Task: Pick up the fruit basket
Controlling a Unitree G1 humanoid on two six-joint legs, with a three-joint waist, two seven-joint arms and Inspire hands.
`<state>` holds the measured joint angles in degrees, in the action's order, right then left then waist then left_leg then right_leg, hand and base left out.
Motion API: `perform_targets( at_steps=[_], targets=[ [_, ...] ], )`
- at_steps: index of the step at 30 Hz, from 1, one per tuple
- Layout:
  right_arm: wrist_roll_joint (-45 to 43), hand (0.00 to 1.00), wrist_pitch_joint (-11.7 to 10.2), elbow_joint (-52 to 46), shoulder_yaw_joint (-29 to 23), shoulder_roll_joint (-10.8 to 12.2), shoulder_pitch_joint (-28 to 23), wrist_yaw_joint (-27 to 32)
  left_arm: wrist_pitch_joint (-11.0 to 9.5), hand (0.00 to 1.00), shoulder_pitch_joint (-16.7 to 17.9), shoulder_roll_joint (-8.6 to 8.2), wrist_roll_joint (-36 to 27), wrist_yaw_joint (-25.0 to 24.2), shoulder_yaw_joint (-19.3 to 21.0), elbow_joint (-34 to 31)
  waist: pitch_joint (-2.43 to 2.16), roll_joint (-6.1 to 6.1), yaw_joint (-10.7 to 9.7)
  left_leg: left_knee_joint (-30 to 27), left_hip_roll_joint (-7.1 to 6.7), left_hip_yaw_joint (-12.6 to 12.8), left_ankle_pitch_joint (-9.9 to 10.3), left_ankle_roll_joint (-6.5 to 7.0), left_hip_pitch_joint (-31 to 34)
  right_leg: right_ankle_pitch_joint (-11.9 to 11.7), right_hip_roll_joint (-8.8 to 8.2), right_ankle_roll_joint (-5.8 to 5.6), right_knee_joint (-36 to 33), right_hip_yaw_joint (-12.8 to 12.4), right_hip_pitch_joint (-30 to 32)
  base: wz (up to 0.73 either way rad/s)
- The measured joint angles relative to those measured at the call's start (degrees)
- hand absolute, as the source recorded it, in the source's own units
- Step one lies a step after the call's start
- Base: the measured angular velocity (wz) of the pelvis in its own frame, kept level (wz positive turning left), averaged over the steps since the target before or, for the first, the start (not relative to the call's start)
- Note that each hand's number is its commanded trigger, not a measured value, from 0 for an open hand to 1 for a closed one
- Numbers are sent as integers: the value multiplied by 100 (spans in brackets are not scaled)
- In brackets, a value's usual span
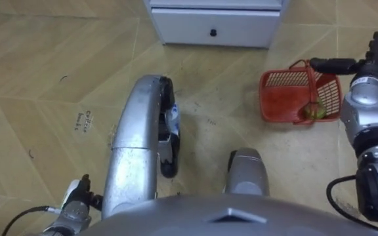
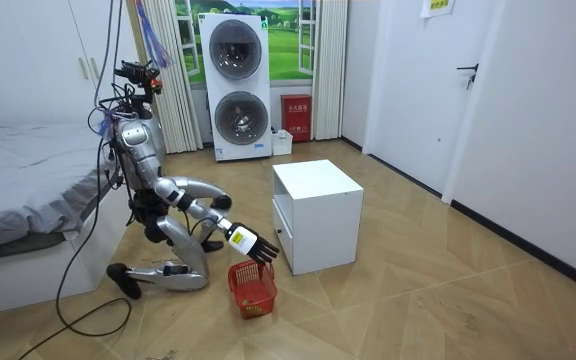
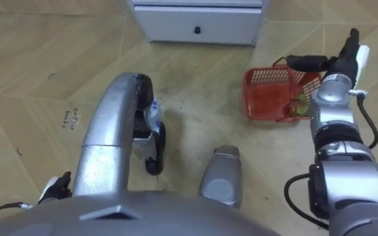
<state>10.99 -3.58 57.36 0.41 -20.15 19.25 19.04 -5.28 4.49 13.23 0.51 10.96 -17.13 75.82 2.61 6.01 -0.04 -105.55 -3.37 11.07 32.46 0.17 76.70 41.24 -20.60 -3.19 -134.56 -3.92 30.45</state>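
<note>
- Fruit basket point(image 1: 284, 82) is sitting on the floor point(image 1: 44, 78), well to the robot's right and just in front of the white cabinet point(image 1: 215, 26); it is resting flat, with its handle point(image 1: 302, 63) arching up over the middle.
- The robot is kneeling low on the floor beside the bed point(image 2: 28, 170), probably because the basket lies too low to reach from standing.
- The right robot hand point(image 1: 370, 64) is hanging above the basket's far side with its fingers straight and spread, gripping nothing. It looks placed to come down on the handle, so my judgement is that the reach is under way and the grasp is not yet made.
- In the eye views one dark finger is pointing across towards the top of the handle. Whether it is touching the handle or passing over it I cannot tell; the room view is showing no clear gap between hand and basket.
- A small greenish fruit point(image 1: 315, 113) is lying in the basket's near corner, partly behind the handle. Its kind is hard to make out.
- The left robot hand point(image 1: 77, 196) is showing at the lower left, idle. It is cut off by the robot's body, but it is open.
- The basket's right edge is partly hidden behind the right forearm.
</note>
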Motion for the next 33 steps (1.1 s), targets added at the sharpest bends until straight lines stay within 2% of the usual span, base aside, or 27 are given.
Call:
perform_targets(
  at_steps=[3, 10, 12, 18, 20, 24, 33],
  targets=[
    [5, 0, 1, -5, 164, 0, 0, -114, 22, 0, 30, 1, -30, -19, 0, -36, 3, -49, 77, -1, 61, 0, -8, -15, 99, 14, 53, -2, -27, -50, 144, -4],
    [2, 0, 1, -14, 271, -7, 20, -175, 51, 0, 100, 0, -114, -46, -19, -40, 0, -73, 201, 26, 56, -1, -27, -45, 163, 20, 52, -14, -34, -41, 213, 0],
    [4, 0, 0, -14, 288, -8, 36, -259, 70, 0, 105, -7, -212, -52, -134, -43, 1, -115, 218, 26, 52, -2, -32, -37, 163, 20, 48, -14, -34, -19, 201, 0],
    [-6, 0, 6, -7, 286, -4, 37, -428, 80, 0, 172, -55, -369, -64, -132, -73, 8, -250, 286, 68, 60, 7, -47, -65, 185, 21, 54, -15, -34, -39, 263, 0],
    [9, 0, 8, 13, 291, 3, 34, -433, 105, 0, 183, -55, -518, -142, -141, -66, 13, -253, 307, 93, 59, 17, -59, -87, 185, 22, 48, -16, -34, -38, 277, 2],
    [76, 0, 62, 99, 423, 6, -14, -494, 164, 0, 354, -55, -552, -231, -225, -207, -25, -318, 339, 96, 59, 7, -69, -101, 194, 22, 55, -16, -35, -19, 270, 0],
    [191, 0, 64, 502, 511, -41, 36, -649, 136, 0, 376, -50, -552, -386, -338, -410, -22, -314, 375, 84, 50, 0, -71, -96, 227, 22, 51, -17, -36, 3, 280, 0]
  ],
)
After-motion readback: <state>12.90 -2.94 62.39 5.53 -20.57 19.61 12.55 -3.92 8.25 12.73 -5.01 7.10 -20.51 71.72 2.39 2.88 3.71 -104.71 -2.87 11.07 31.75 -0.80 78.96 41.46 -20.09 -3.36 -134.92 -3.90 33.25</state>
